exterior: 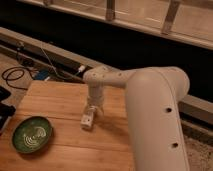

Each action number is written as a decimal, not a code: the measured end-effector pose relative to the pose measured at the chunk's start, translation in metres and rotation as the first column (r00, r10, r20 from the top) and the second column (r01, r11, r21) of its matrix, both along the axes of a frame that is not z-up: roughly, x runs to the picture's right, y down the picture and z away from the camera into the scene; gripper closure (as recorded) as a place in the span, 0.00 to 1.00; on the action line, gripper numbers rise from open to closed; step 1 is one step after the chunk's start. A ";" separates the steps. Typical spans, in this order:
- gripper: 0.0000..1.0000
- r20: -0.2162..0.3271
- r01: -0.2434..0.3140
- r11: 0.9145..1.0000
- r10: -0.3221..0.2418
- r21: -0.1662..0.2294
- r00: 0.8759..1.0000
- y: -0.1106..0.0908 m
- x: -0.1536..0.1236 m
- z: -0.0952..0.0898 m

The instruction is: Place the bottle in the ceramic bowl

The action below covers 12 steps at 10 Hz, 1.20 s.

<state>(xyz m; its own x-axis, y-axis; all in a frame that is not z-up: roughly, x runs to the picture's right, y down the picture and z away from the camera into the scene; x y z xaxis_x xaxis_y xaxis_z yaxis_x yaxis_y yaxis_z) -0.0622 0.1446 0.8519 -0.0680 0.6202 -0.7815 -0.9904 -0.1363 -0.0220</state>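
Observation:
The small cream-white bottle [88,118] lies on the wooden table [60,102], near its middle. My gripper [91,109] hangs from the large white arm directly over the bottle and its tips reach the bottle's upper end. The dark-green ceramic bowl [32,133] with pale swirls sits at the table's front left, well apart from the bottle, with nothing in it.
Black cables [15,75] lie on the floor to the left of the table. A low ledge [50,47] runs behind the table. The big white arm link [155,120] covers the table's right side.

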 end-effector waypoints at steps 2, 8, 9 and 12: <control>0.35 0.012 -0.018 1.000 0.019 -0.024 1.000 0.006 0.001 0.006; 0.35 0.060 0.023 0.998 -0.019 -0.066 0.998 0.015 -0.030 0.011; 0.35 0.064 0.028 0.997 -0.023 -0.072 0.998 0.017 -0.032 0.011; 0.55 0.112 0.010 0.998 -0.004 -0.058 0.994 0.017 -0.031 0.010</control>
